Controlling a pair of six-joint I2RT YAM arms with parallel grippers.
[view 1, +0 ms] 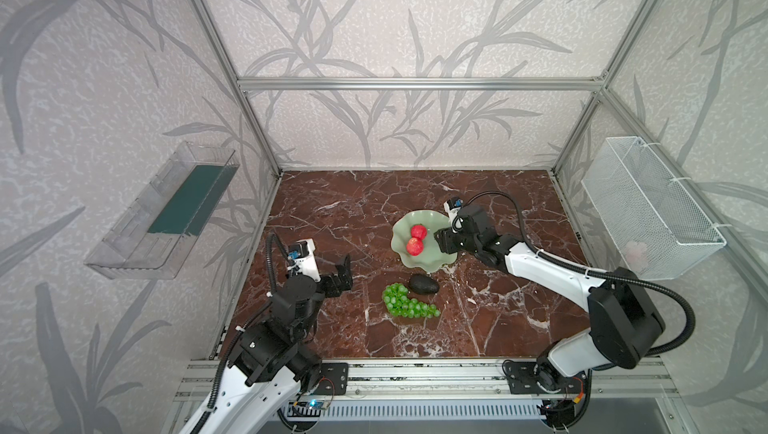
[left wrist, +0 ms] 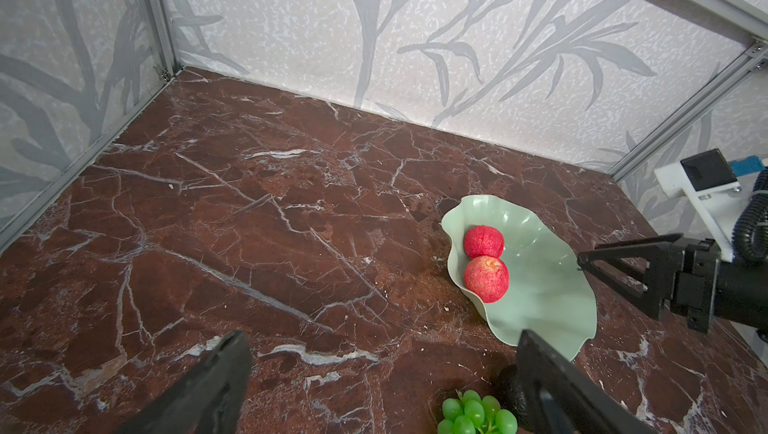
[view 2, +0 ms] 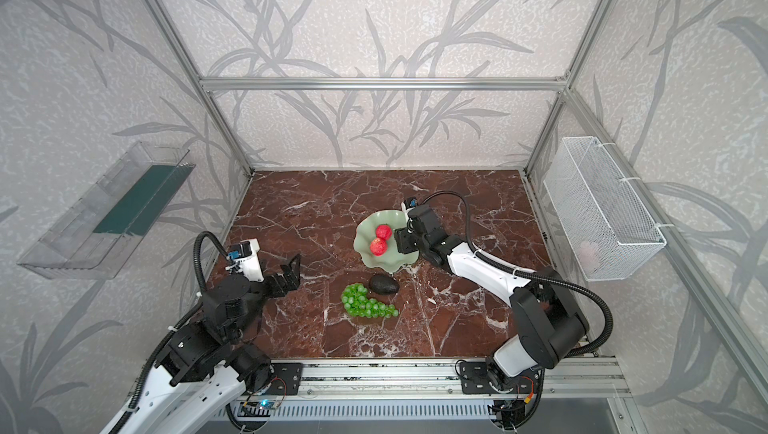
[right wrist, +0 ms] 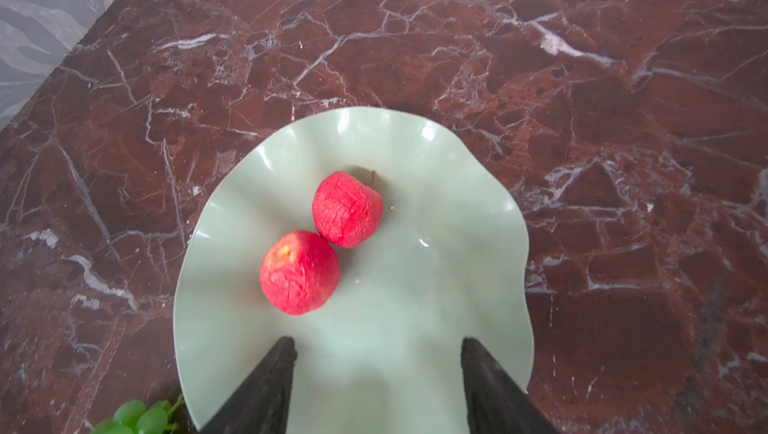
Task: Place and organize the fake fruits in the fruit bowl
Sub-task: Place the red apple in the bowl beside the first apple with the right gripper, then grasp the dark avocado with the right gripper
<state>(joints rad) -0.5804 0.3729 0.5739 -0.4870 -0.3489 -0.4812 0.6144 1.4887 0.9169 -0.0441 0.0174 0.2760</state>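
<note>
though the left arm is cut off at the lower left of both top views, its base can be seen; the left gripper hangs left of centre above the marble table, jaws spread wide with nothing between them. just right of it, below centre, the grapes lie on the table, and the avocado sits just beyond, touching or nearly touching the bunch; i cannot tell which. in the left wrist view the avocado is almost wholly hidden behind one black finger and the bunch is cut by the frame edge; the right wrist view catches only a few grapes at its edge. farther back, right of centre, the fruit bowl rests on the table just beyond the avocado, with the near apple and the far apple touching each other inside it, toward its left half. the right gripper hovers over the bowl's right rim and covers that edge in both top views; its jaws stand apart, empty, clear of both apples. at the left edge a clear tray hangs on the wall; at the right edge a wire basket holds something pale that the mesh blurs.
</note>
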